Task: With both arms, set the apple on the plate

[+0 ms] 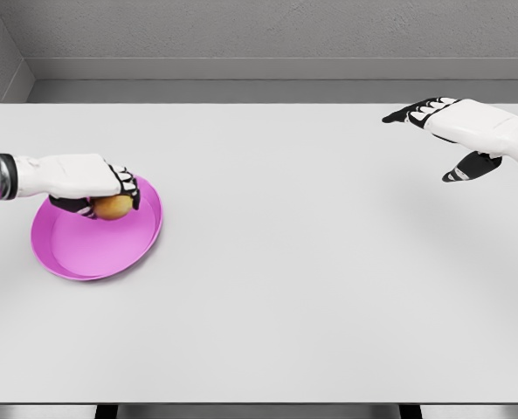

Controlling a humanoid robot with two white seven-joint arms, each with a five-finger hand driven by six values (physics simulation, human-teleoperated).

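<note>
Left hand grasps the apple over the pink plate. Right hand hovers released, well apart, above the white table. Between them, bare surface.

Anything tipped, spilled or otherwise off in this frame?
Nothing stands out. The pink plate lies flat on the white table, and the left hand holds the apple over its far side. The right hand hovers open at the far right, holding nothing.
</note>
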